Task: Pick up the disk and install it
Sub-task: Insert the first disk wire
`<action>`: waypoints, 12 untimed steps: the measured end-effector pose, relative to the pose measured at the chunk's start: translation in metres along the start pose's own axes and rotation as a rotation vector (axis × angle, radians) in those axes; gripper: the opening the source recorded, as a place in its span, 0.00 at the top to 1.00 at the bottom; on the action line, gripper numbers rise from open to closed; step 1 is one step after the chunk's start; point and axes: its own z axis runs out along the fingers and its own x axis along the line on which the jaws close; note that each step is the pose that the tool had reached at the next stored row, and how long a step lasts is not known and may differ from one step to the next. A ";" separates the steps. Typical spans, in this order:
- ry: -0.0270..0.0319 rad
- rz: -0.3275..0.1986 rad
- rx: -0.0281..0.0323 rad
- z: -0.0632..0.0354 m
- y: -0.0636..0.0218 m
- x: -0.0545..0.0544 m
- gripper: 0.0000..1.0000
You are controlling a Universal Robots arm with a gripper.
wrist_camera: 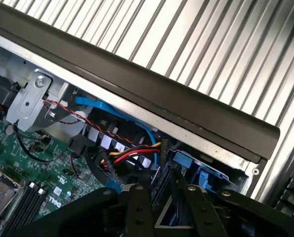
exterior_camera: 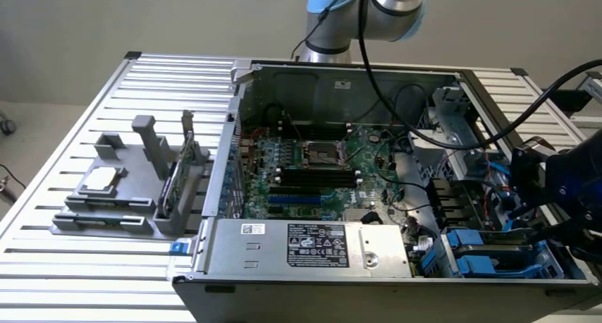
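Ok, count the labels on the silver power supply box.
2 on the power supply: a large black-and-white label mid-top, a small white label toward the exterior view's left. Other faces are hidden.

You see the disk (exterior_camera: 489,256) sitting low in the drive bay of the open computer case (exterior_camera: 282,284), in its front corner on the exterior view's right. Its blue carrier frame (wrist_camera: 193,165) faces up, just beneath the case's dark rim.
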 end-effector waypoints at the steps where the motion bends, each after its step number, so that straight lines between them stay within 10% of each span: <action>1: 0.0023 0.004 -0.0018 0.0001 -0.0003 0.000 0.66; 12: 0.0388 0.048 -0.0186 0.0019 -0.0022 -0.004 0.60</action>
